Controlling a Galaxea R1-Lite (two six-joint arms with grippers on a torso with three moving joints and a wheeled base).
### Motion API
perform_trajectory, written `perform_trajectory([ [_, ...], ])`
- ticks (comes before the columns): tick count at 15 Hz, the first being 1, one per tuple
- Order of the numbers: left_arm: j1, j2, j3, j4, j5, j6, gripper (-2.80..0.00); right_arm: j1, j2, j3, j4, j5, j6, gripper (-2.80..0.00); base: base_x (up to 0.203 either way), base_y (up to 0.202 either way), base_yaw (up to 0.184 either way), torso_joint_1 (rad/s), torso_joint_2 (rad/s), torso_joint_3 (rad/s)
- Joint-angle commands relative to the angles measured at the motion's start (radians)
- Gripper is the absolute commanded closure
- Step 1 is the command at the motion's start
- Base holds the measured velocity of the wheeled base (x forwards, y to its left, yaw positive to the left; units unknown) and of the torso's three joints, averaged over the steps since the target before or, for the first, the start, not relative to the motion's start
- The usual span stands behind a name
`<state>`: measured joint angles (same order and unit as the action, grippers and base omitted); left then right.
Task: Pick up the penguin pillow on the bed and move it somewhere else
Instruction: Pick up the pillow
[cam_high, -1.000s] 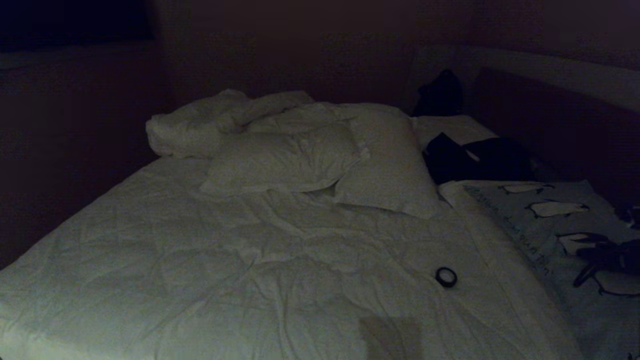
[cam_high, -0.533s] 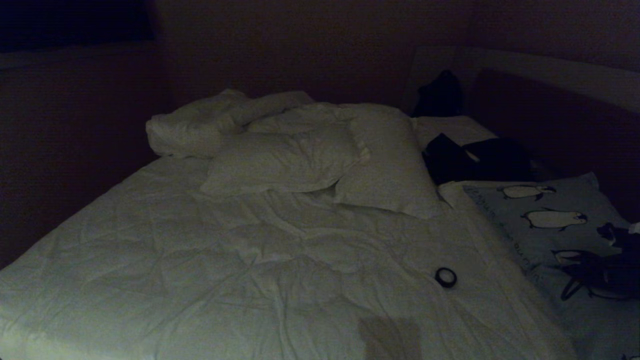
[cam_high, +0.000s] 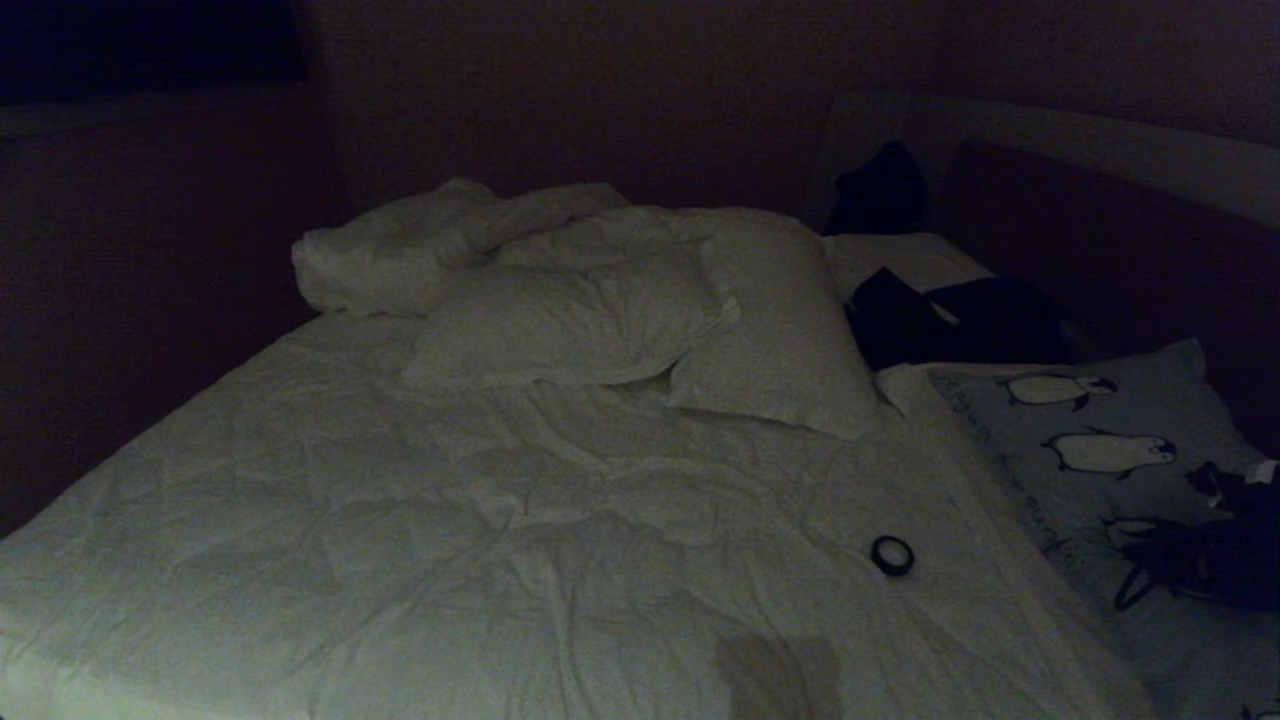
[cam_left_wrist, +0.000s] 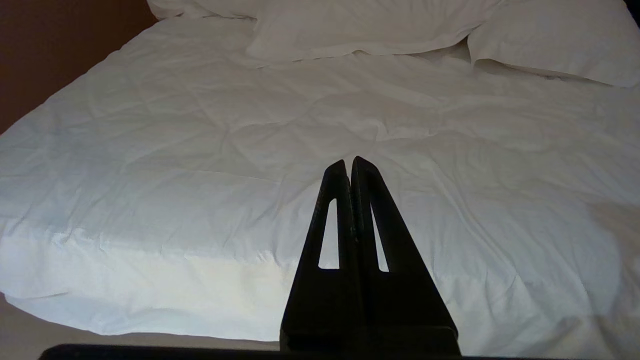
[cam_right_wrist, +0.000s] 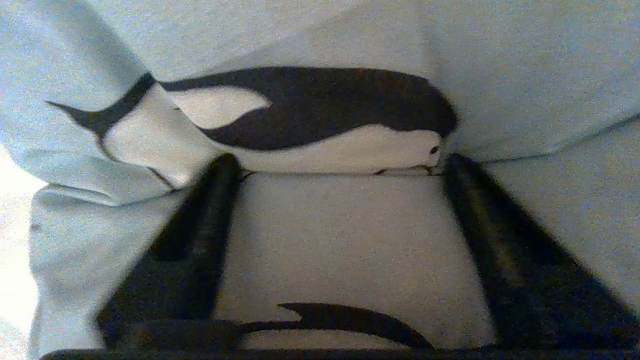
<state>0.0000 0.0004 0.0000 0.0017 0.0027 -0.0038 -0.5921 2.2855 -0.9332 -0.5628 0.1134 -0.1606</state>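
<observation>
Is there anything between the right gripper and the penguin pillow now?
Nothing visible. The right gripper is pressed into the penguin pillow, its open fingers set either side of a fold of the cloth, with only pillow fabric between them. The left gripper is shut, over the bed, away from the pillow.

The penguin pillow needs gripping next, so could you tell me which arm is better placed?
The right. Its tool is spread against the penguin pillow, fabric between its fingers. The left tool is shut, over bare duvet on the bed.
</observation>
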Motion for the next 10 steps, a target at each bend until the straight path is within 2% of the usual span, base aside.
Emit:
perform_trajectory([
  [1, 0.000, 0.000, 0.002, 0.000, 0.000, -0.001, 0.00, 0.000, 0.007, 0.001, 0.000, 0.003, 0.004, 0.00, 0.000, 0.000, 0.000, 0.000, 0.00, 0.000],
  [10, 0.000, 0.000, 0.002, 0.000, 0.000, -0.001, 0.00, 0.000, -0.178, 0.030, 0.006, 0.006, 0.021, 0.00, 0.000, 0.000, 0.000, 0.000, 0.00, 0.000],
])
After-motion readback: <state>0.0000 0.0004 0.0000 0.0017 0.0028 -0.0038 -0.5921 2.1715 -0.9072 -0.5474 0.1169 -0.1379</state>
